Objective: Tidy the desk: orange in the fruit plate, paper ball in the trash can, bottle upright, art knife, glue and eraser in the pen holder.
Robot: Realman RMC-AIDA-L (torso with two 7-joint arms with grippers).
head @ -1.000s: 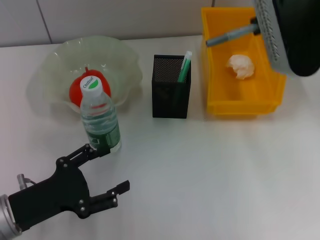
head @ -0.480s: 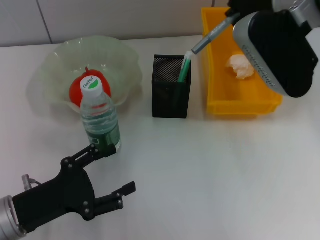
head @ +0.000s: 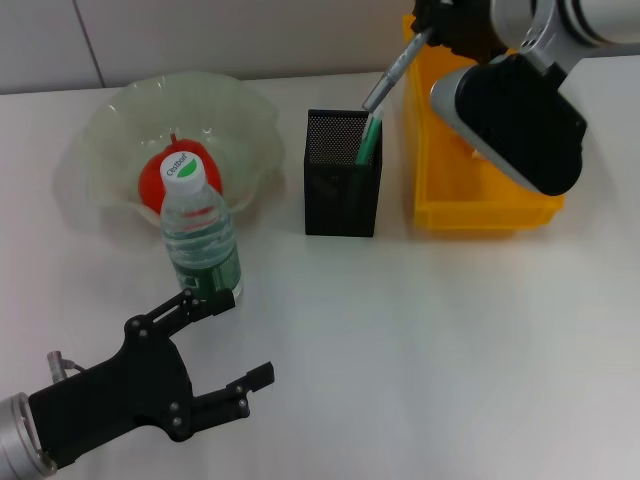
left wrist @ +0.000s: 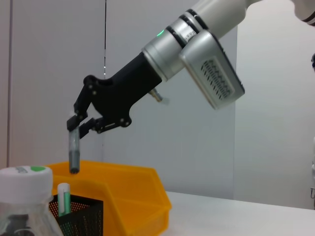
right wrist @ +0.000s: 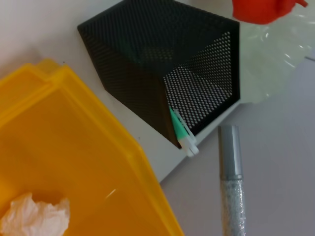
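Nearest to you, the left gripper [head: 235, 335], a black two-finger pincer, hangs well above the table with its fingers spread wide and nothing between them; one fingertip shows in front of the base of the small clear plastic bottle with green label and white cap [head: 200, 238], which stands upright, so you may judge that part of the task complete. Directly behind the bottle, the glossy reddish-orange fruit [head: 157, 181] rests inside the wide translucent pale-green glass bowl with scalloped rim [head: 100, 125]. Toward the middle of the table stands the square black metal-mesh pen holder [head: 342, 190], with a green-and-white stick-shaped item [head: 368, 135] leaning in its corner nearest the bin. Above that same corner, the right gripper [left wrist: 75, 130] is closed on a slim grey cylinder with a glittery body [right wrist: 231, 189], likely the art knife or the glue; which of the two cannot be determined. The cylinder is held near its top end so that the free lower end points down toward the open mesh box, which suits a straight drop. Note that in the left wrist view its tip is above the rim, not yet inside. Beside the holder sits the deep yellow-orange plastic bin [head: 430, 190], and the crumpled white paper wad [right wrist: 32, 216] lies on its floor. No eraser is visible. The work surface is a plain white tabletop [head: 450, 350], backed by a pale panelled wall [head: 250, 35].
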